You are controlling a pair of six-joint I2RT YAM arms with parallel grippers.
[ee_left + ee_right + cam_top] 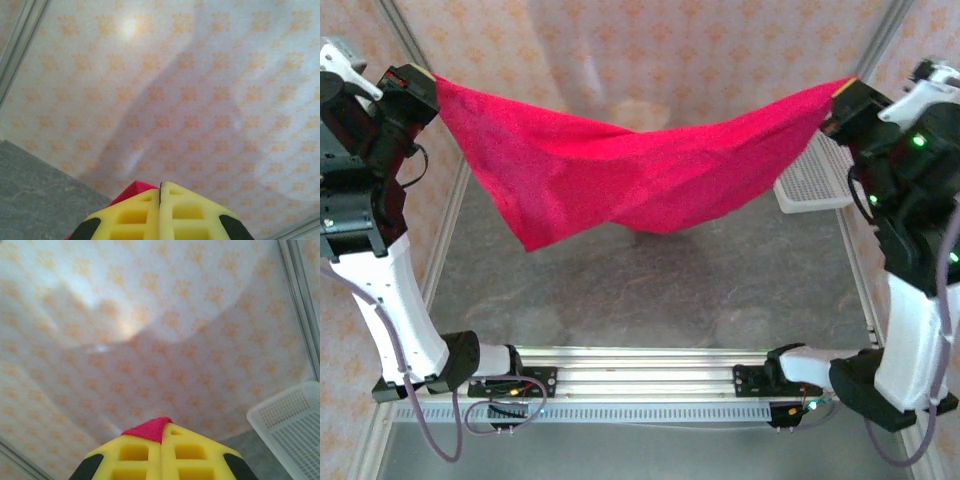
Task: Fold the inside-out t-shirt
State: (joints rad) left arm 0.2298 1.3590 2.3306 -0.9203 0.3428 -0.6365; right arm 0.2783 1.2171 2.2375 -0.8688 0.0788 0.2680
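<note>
Yellow foam-padded left gripper [160, 186], clamped shut on one edge of the bright red soft cloth inside-out t-shirt [620, 180]; right gripper [162, 428] likewise pinching the opposite edge. Note the garment slung in mid-air between both, sagging above the grey marbled table [650, 290]. Hold tension even, lower both ends together, lay the low edge flat first, steer clear of the white perforated plastic basket [810, 185].

Left arm [382, 285] reared up from base, wrist high at far left. Left gripper [432, 85] pinched closed on t-shirt [620, 170] edge. Right arm [912, 320] mirrored, wrist high at far right. Right gripper [840, 100] clamped on t-shirt too, yellow fingers [135, 455] pressed together.
</note>
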